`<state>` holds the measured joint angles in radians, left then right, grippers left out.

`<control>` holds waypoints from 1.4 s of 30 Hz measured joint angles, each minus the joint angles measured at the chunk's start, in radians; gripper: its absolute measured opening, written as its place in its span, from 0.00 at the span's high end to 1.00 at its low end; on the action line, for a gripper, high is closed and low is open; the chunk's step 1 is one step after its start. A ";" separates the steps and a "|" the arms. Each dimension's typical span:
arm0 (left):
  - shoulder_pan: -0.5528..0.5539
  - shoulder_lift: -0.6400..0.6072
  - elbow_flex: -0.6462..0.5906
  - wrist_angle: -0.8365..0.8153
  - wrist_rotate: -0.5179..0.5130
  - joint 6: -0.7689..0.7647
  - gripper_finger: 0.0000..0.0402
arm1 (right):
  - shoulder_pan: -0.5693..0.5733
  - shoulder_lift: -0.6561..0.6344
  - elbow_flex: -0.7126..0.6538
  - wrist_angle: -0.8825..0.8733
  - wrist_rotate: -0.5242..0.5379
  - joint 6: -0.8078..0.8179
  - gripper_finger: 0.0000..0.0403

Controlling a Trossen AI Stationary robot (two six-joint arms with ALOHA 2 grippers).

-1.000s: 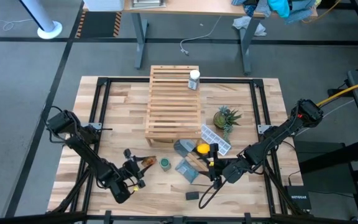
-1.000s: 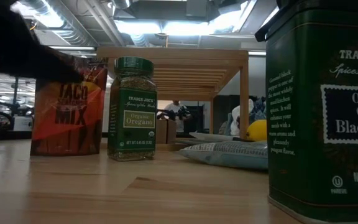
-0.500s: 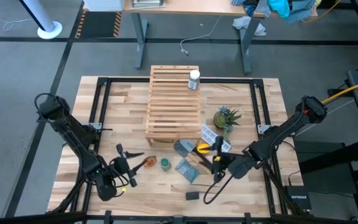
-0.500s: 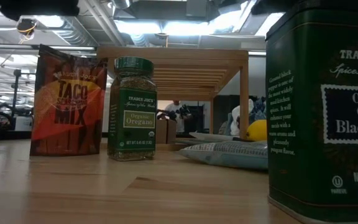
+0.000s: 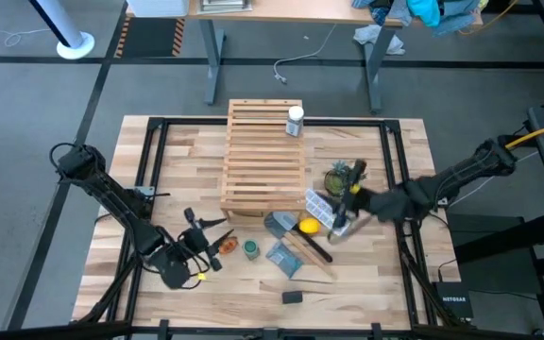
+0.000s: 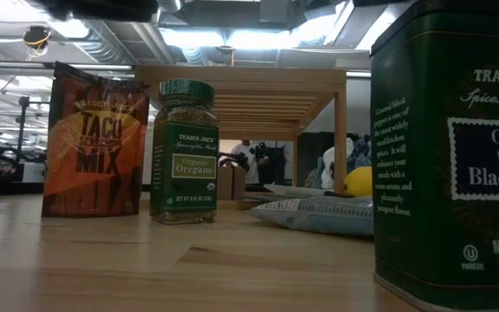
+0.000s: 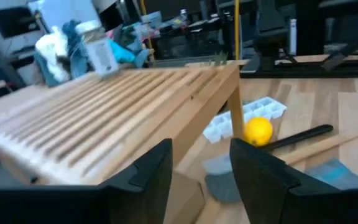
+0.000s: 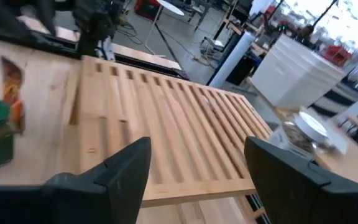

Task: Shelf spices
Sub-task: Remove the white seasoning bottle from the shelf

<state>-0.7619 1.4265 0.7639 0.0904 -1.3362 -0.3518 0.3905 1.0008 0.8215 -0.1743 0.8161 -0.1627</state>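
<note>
Left hand [image 5: 199, 247] hovering part-open and empty, taco mix packet [image 5: 225, 246] just at its three o'clock, oregano jar [image 5: 251, 247] beyond; right hand [image 5: 345, 203] open, empty, farther off.

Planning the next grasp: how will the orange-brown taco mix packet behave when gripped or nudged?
The orange-brown taco mix packet looks like thin foil, so it probably crumples under a pinch. It stands upright on a narrow base beside the green-lidded oregano jar, so a push likely topples it. It seems light.
</note>
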 joint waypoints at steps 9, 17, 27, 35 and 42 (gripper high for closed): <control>0.169 0.000 0.000 0.391 0.175 0.457 0.61 | -0.393 -0.090 0.000 -0.029 -0.490 -0.020 0.34; 0.362 0.000 0.000 0.475 0.409 0.571 0.61 | -0.733 -0.052 0.000 0.003 -0.740 -0.100 0.34; 0.638 0.000 0.000 0.494 0.753 0.513 0.61 | -1.067 0.046 0.000 0.143 -1.128 -0.108 0.34; 0.755 0.000 0.001 0.504 0.877 0.509 0.61 | -1.162 0.224 0.000 0.317 -1.350 -0.108 0.34; 0.789 0.000 0.001 0.503 0.893 0.544 0.61 | -1.178 0.320 0.000 0.373 -1.418 -0.133 0.34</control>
<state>0.0269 1.4269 0.7647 0.5932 -0.4433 0.1918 -0.7872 1.3206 0.8215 0.1990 -0.6022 -0.2955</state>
